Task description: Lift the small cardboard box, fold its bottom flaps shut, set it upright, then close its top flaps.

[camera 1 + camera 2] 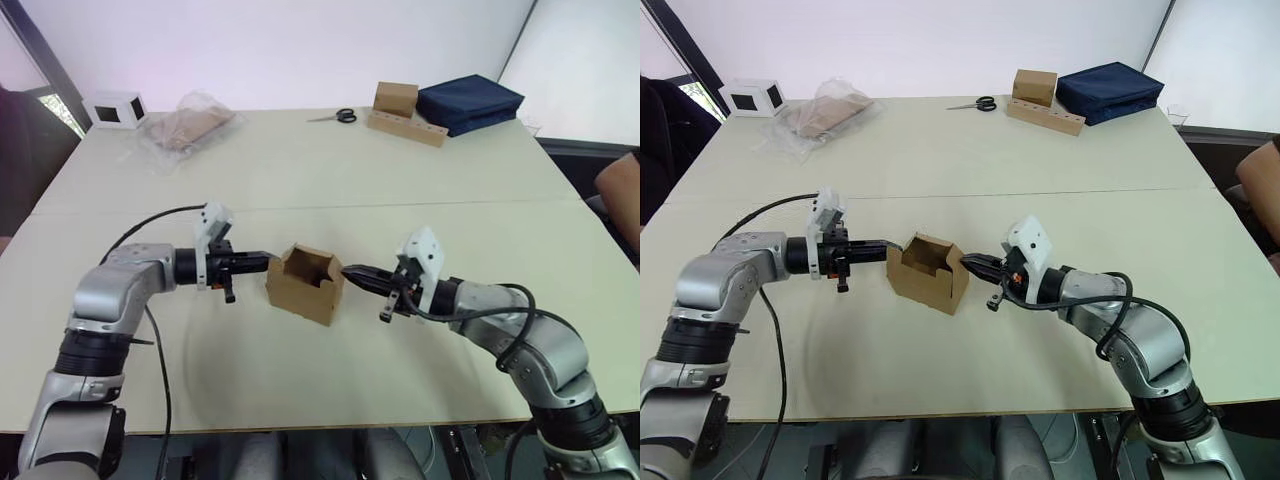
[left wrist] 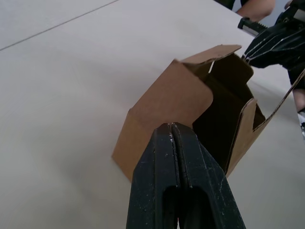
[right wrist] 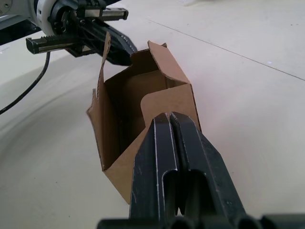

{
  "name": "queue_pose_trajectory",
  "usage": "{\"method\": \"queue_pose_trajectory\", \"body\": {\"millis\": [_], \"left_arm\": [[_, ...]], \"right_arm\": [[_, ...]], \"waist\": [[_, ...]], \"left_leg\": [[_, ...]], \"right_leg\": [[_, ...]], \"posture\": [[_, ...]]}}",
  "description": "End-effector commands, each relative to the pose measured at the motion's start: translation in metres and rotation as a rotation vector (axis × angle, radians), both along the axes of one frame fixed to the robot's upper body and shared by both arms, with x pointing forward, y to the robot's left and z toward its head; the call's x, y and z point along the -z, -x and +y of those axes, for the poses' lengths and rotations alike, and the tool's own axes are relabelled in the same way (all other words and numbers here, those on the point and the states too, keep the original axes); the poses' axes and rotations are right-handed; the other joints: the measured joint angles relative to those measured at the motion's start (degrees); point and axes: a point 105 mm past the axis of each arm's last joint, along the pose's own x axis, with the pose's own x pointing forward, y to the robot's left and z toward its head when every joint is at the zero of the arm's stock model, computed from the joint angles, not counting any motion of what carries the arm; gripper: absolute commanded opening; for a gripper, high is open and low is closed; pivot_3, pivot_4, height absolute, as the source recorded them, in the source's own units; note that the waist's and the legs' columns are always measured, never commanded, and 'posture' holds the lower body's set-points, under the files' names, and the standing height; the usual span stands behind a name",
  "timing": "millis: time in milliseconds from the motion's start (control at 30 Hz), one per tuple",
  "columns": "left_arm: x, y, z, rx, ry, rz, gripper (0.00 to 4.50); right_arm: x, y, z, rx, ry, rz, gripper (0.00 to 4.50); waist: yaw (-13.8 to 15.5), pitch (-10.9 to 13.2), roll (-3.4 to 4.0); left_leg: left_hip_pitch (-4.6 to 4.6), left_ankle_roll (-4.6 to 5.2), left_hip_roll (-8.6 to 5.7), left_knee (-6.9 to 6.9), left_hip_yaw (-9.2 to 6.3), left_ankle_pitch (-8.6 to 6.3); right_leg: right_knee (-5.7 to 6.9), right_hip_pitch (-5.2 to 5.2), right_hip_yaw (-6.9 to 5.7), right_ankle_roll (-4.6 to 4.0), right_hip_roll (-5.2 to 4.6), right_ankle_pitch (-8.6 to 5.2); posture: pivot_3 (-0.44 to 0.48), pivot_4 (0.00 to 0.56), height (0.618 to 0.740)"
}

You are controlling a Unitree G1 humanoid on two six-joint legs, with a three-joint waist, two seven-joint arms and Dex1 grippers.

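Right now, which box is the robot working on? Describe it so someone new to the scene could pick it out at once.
On the pale table, look at the near half, between the left gripper and the right gripper. The small cardboard box sits there, plain brown, its top flaps open. The other brown box stands at the far edge beside a dark blue bag, and the white box sits at the far left corner.

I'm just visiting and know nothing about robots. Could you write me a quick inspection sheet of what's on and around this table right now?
Surface: pale table, seam across the middle.
Job's things: small cardboard box upright near the front, top flaps open.
Clutter: white box, plastic bag, scissors, squarer brown box on cardboard strip, navy bag, all at the far edge.
Grippers: left tool and right tool, fingers shut, at opposite sides of the box.
Cables: black cable along left arm.
Surroundings: white wall; a person's arm at right.
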Motion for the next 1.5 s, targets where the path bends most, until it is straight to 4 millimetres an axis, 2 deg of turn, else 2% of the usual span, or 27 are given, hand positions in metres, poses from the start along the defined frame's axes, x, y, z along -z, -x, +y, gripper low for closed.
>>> {"method": "queue_pose_trajectory", "body": {"millis": [33, 300, 433, 667, 967, 1167, 1500], "left_arm": [[-0.007, 0.007, -0.001, 0.024, 0.005, -0.02, 0.0], [0.002, 0.025, -0.01, 0.054, 0.0, 0.043, 0.0], [0.002, 0.025, -0.018, 0.042, -0.002, 0.046, 0.0], [-0.001, 0.027, -0.02, 0.005, 0.024, 0.062, 0.0], [0.013, 0.019, -0.016, -0.064, -0.004, 0.048, 0.0], [0.018, 0.02, -0.013, -0.077, -0.003, 0.056, 0.0], [0.028, 0.022, -0.016, -0.081, -0.036, 0.047, 0.0]], "right_arm": [[-0.007, 0.002, 0.007, -0.028, -0.013, -0.029, 0.01], [0.004, -0.002, 0.01, -0.035, 0.039, -0.038, 0.01], [0.003, -0.009, 0.008, -0.02, 0.04, -0.048, 0.01], [0.009, -0.009, 0.007, -0.025, 0.05, -0.039, 0.01], [0.016, -0.02, 0.01, -0.031, 0.08, -0.051, 0.01], [0.025, -0.02, 0.009, -0.047, 0.192, -0.06, 0.01], [0.024, -0.014, 0.013, -0.078, 0.246, -0.069, 0.01]], "waist": [[0.0, 0.0, 0.0], [0.0, 0.0, 0.02], [0.0, 0.0, 0.02], [0.0, 0.0, 0.02], [0.0, 0.0, 0.02], [0.0, 0.0, 0.05], [0.0, -0.1, 0.1]], "left_leg": [[0.0, 0.0, 0.0, 0.0, 0.0, 0.0], [0.02, 0.01, 0.0, -0.01, 0.02, -0.01], [0.02, 0.01, 0.0, -0.01, 0.0, -0.01], [0.01, 0.02, 0.0, -0.02, 0.0, -0.01], [0.04, 0.01, 0.0, -0.02, 0.0, 0.0], [0.04, 0.0, 0.0, -0.02, 0.0, 0.0], [0.11, 0.01, 0.0, -0.03, 0.0, -0.01]], "right_leg": [[0.0, 0.0, 0.0, 0.0, 0.0, 0.0], [-0.01, 0.01, 0.01, 0.0, -0.02, 0.0], [0.0, 0.01, 0.0, 0.0, -0.01, 0.0], [-0.01, 0.0, 0.01, 0.0, -0.01, 0.0], [0.0, 0.01, 0.01, 0.0, 0.0, 0.0], [0.0, 0.02, 0.01, 0.0, -0.01, 0.0], [-0.01, 0.08, 0.01, -0.01, -0.01, 0.0]], "posture": [[0.0, 0.15, 0.74], [0.0, 0.15, 0.74], [0.0, 0.15, 0.74], [0.0, 0.15, 0.74], [0.0, 0.15, 0.74], [0.0, 0.15, 0.74], [0.0, 0.15, 0.74]]}}
